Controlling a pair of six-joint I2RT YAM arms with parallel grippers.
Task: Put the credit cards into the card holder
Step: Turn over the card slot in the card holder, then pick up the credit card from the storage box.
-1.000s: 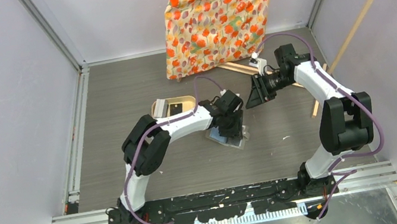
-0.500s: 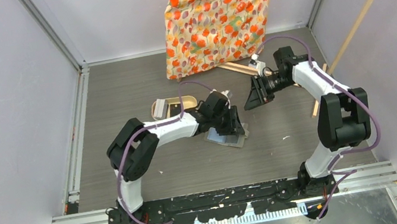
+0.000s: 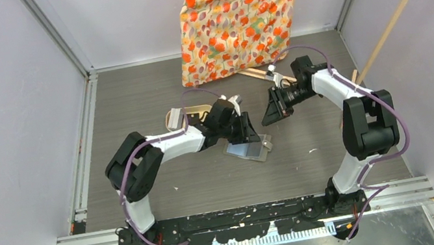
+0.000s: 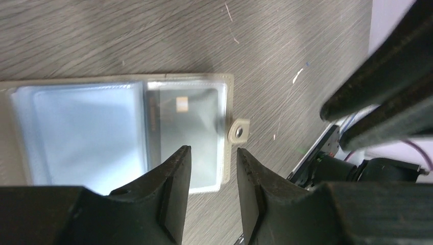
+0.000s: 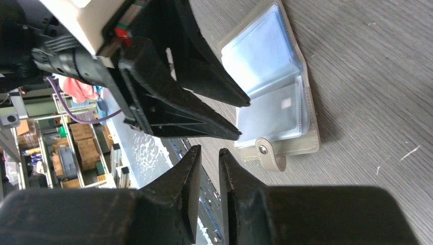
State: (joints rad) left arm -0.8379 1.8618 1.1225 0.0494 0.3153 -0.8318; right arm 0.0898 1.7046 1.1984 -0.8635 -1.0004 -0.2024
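Card holder (image 4: 81,127) lies open on the tabletop (image 4: 102,35), one grey credit card (image 4: 186,125) already pocketed. Left fingers (image 4: 171,176) hover over it, parted and empty; right fingers (image 5: 186,176) nearly together, empty. Next likely calls for fetching another card.

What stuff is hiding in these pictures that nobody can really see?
Tray, top view: the left arm covers its near part, so only some of its contents show.
Card holder, left wrist view: the picture edge cuts off its left side; the left end effector covers its near edge.
Card in its pocket, left wrist view: any print is too blurred to read.
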